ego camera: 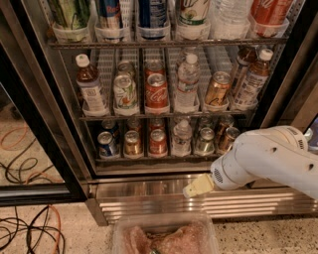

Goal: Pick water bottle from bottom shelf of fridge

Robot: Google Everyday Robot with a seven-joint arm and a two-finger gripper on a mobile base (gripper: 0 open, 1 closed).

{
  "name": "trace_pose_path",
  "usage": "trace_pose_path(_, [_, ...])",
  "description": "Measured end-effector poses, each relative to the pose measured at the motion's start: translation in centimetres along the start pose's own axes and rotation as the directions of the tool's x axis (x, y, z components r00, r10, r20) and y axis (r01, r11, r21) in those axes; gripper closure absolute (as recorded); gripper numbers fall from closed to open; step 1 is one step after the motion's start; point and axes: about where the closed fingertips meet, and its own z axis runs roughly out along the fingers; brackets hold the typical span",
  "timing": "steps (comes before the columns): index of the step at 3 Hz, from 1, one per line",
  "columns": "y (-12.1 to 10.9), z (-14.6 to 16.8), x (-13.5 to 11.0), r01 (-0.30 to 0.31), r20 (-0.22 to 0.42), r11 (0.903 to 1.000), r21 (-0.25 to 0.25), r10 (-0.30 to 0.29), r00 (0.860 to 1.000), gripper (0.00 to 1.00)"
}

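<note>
The gripper hangs at 5 o'clock from the water bottle, before the fridge base; clenched or released, I cannot tell.

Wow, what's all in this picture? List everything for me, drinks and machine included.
Tall drinks fridge: one, black frame, ribbed steel base.
Small clear ribbed water bottle: one, white cap, on the bottom wire shelf.
Bottom-shelf cans: five at front, blue, gold, red, silver, bronze.
Taller clear bottle: one, white cap, middle shelf.
Brown tea bottles: three, white caps, middle shelf, one left, two right.
Middle-shelf cans: three at front, green-white, red, gold.
Top-shelf drinks: six lanes, tops cut off.
Clear plastic tub: one, pinkish contents, bottom edge.
Cables: black and orange, floor at left.
White robot arm: one, lower right.
Tool: one, pale yellow, before the steel base, below the bottom shelf.
</note>
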Motion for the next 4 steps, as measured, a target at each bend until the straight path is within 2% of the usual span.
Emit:
trace_pose_path(2, [0.4,0.8,-0.1,-0.023,0.018,0.9997,0.004,0.023,1.0,0.0])
trace_pose_path(3, [0.0,3.6,0.0,-0.08,0.074,0.9968,0.007,0.079,0.994,0.0])
trace_pose_path(4, [-1.2,5.4,-3.0,-0.143,0.204,0.9896,-0.016,0.143,0.968,0.0])
